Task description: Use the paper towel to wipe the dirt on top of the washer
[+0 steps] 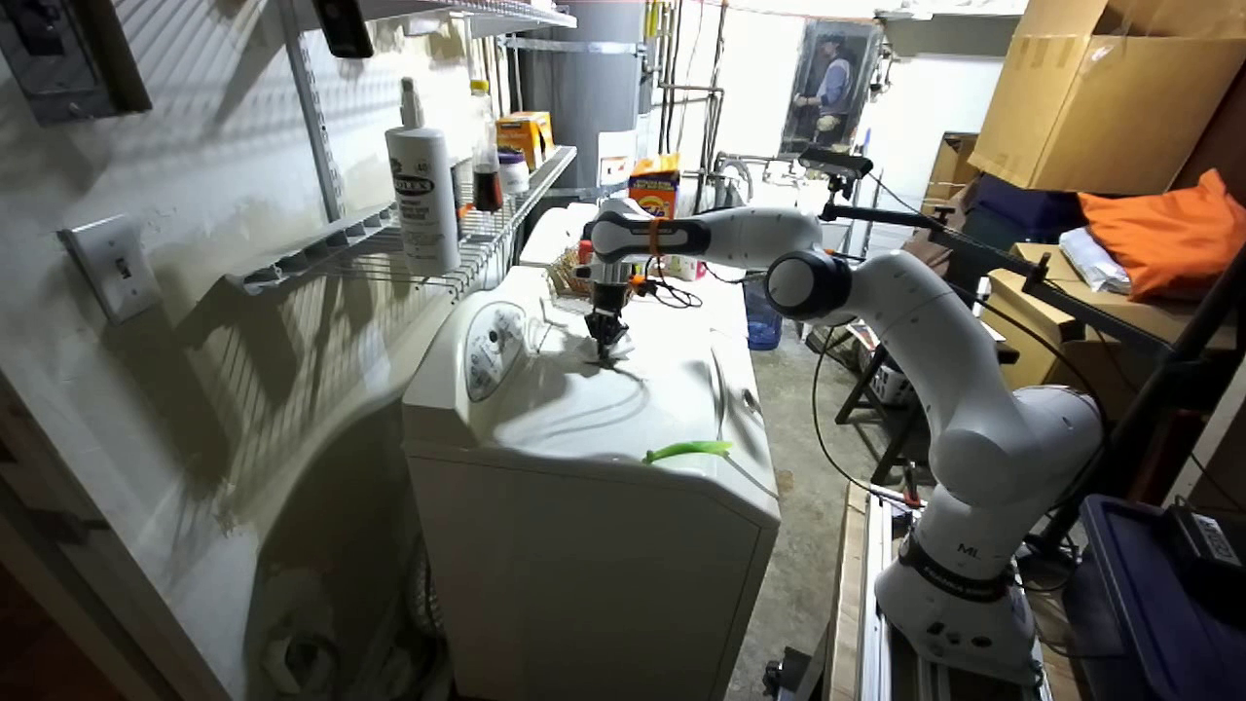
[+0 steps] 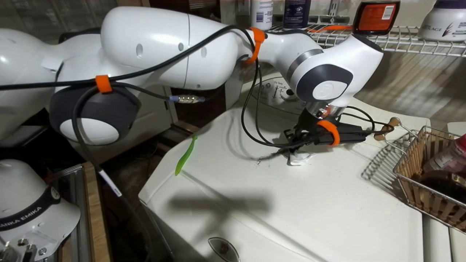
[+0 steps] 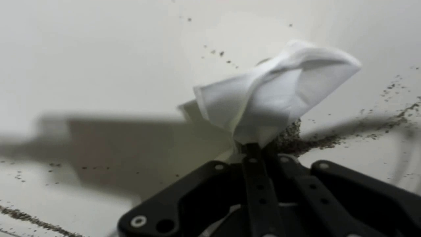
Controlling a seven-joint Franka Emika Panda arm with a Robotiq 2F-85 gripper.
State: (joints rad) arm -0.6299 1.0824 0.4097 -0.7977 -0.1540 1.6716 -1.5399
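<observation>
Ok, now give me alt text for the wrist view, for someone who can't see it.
A black gripper pinches a crumpled white towel over the white washer. Dark dirt trails rightward from beside the grip, another streak crosses the lower left corner, and loose specks are scattered around.

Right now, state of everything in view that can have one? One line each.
washer: top closed, dirt on it
dirt: trails and scattered specks
tool: shut on the paper towel
paper towel: crumpled, touching or just above the washer
green item: lying on the washer near an edge
wire basket: upright, pink bottle tilted inside
spray bottle: upright
light switch: position unclear
</observation>
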